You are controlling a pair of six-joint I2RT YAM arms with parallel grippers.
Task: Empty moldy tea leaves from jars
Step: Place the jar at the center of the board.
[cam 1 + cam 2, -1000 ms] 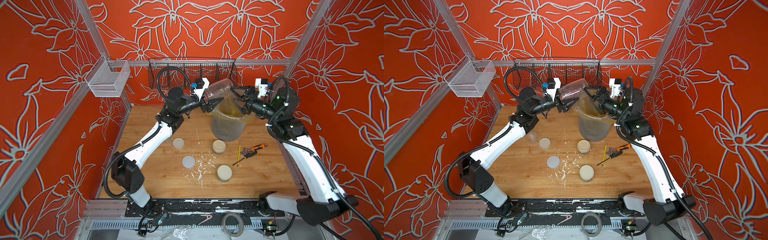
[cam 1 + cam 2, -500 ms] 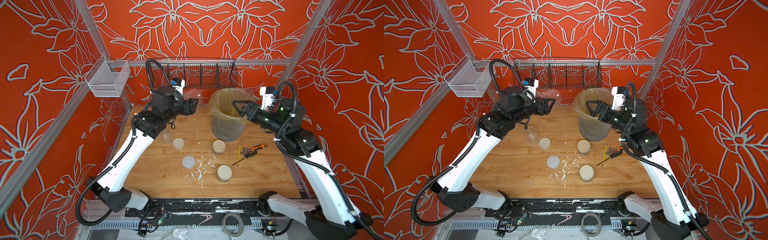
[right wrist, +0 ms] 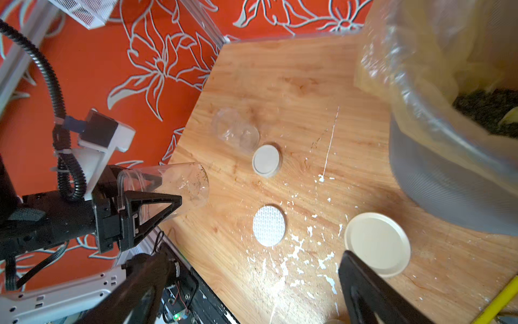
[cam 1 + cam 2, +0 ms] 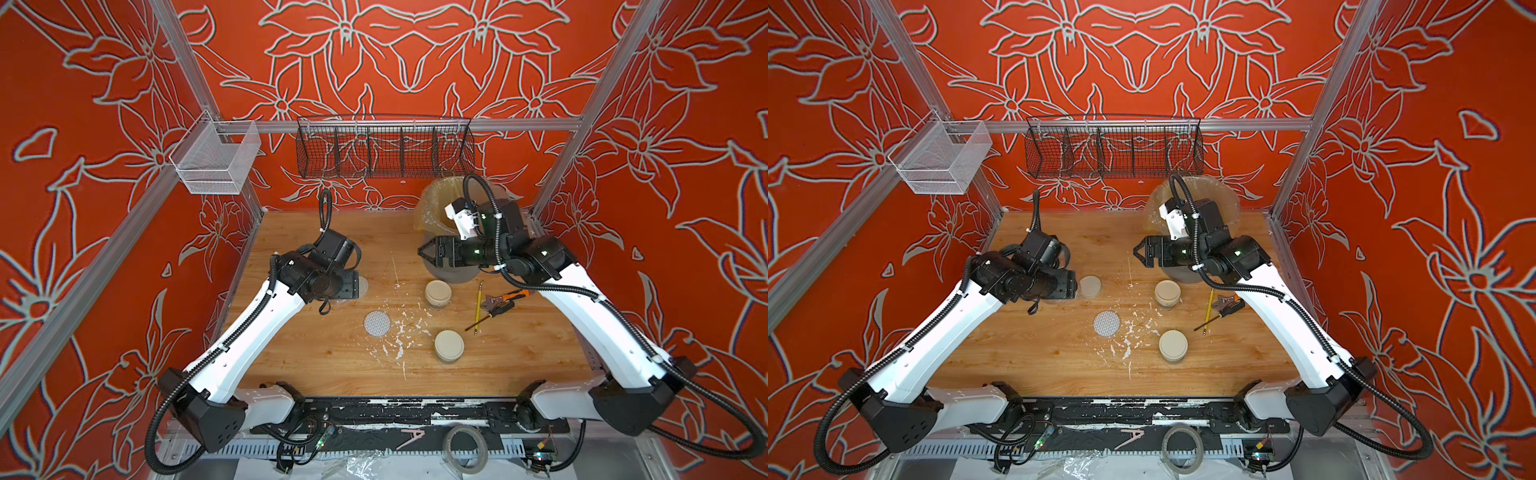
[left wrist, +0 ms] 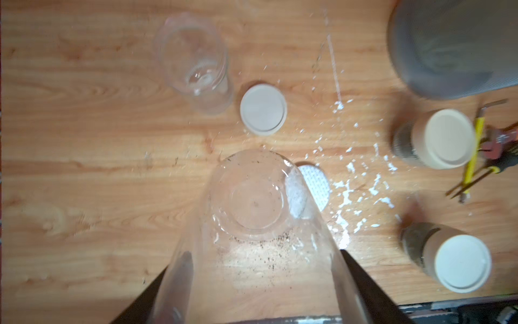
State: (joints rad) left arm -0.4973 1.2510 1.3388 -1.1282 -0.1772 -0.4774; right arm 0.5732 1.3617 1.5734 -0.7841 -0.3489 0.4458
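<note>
The left arm reaches from its base at the near-left corner of the wooden table, elbow bent, its wrist turned down over the left-centre of the board. The left gripper is clamped on an empty jar, a clear jar with dark specks clinging to the glass. The jar's base faces the table and its mouth faces the wrist. The base is clear of the wood.

The right arm rises along the table's right edge and folds inward. The right gripper is held level in front of the grey bin, pointing toward the table's centre, with its jaws spread wide and nothing between them.

A second empty jar rests near the far-left part of the table, just beside a loose cream lid. A dotted white lid lies flat among white flakes close to the held jar. Two lidded jars stand right of centre, with tea leaves dark behind their glass. More tea leaves lie in the bin's yellowish liner, seen in the right wrist view. A yellow pencil and pliers lie beside the two lidded jars
</note>
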